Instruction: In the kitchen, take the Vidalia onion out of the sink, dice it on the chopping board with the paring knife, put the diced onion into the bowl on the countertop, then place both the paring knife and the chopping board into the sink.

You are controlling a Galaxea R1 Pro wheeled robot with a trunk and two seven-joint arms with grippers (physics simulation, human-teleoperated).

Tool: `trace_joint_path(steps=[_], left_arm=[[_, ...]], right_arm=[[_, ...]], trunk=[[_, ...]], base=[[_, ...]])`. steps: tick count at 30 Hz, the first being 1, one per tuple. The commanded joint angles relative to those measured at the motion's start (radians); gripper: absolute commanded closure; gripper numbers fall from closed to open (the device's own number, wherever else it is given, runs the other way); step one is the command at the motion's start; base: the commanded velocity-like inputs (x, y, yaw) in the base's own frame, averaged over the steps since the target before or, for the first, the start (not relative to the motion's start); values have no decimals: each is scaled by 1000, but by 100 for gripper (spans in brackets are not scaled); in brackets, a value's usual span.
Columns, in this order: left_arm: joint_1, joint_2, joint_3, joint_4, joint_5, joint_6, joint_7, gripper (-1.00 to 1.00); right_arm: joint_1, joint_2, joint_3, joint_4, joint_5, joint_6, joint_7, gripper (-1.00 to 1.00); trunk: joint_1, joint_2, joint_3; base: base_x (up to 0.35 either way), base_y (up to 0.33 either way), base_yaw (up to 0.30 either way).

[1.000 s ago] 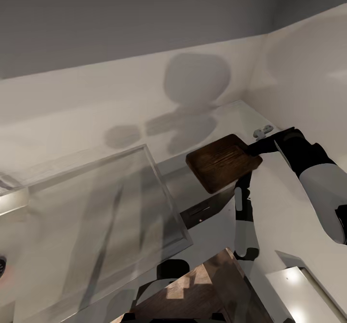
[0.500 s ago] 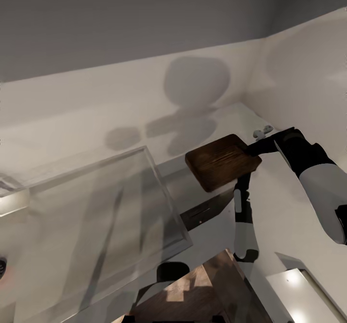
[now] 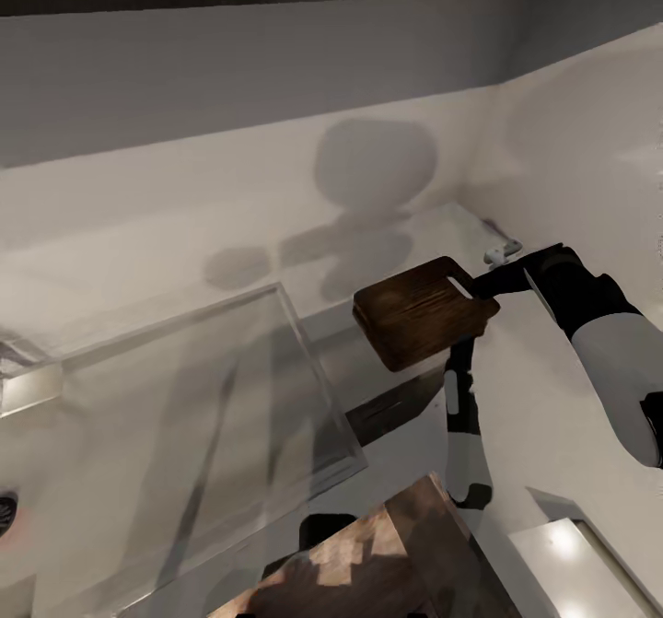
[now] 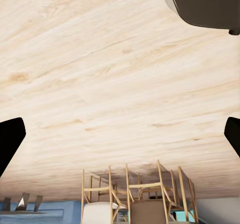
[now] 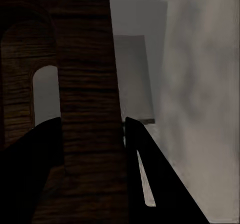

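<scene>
The sink (image 3: 184, 415), a pale steel basin, spreads from about 9 to 7 o'clock of the head view, its right rim running down toward 6; the chopping board (image 3: 419, 309) hangs in the air just past that rim, a little right of centre toward 3 o'clock, above the table (image 3: 387, 231) and not yet over the basin.

The chief risk, as I judge it, is the grip: the right gripper (image 3: 488, 286) holds the board by its slot-handle end alone, so the long dark body sticks out leftward as a lever; a quick swing toward the sink could make it pivot or slip between the jaws and drop on the rim or the table instead of inside; lowering too early could also knock the board's far corner against the rim.

The board is a thick dark-brown wooden slab with rounded corners and clear grain, carried nearly flat; in the right wrist view its handle bar (image 5: 87, 99) runs between the two dark fingers (image 5: 150, 174), which are closed against its sides, the arched slot beside them.

The left gripper (image 4: 120, 134) has its jaws spread wide with nothing between them, facing pale wood floor (image 4: 110, 69) and some wooden chairs (image 4: 135, 191).
</scene>
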Motion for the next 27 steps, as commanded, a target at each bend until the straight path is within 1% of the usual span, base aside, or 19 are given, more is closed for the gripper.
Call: trace_joint_path(steps=[1,16,23,27], left_arm=[[0,0,0,-2,0,0,-1,-100],[0,0,0,-2,0,0,-1,-100],[0,0,0,-2,0,0,-1,-100],[0,0,1,-2,0,0,-1,-100]], right_arm=[[-1,-1,4,-2,10,2,9,100],[-1,-1,3,-2,10,2,8,100],[-1,-1,3,-2,10,2,8,100],[-1,-1,2,-2,10,2,8,100]], trunk=[[0,-1,0],[0,-1,24],[0,-1,27],[0,-1,27]], base=[[-203,0,0],[-301,0,0],[-325,0,0],[-137,0,0]])
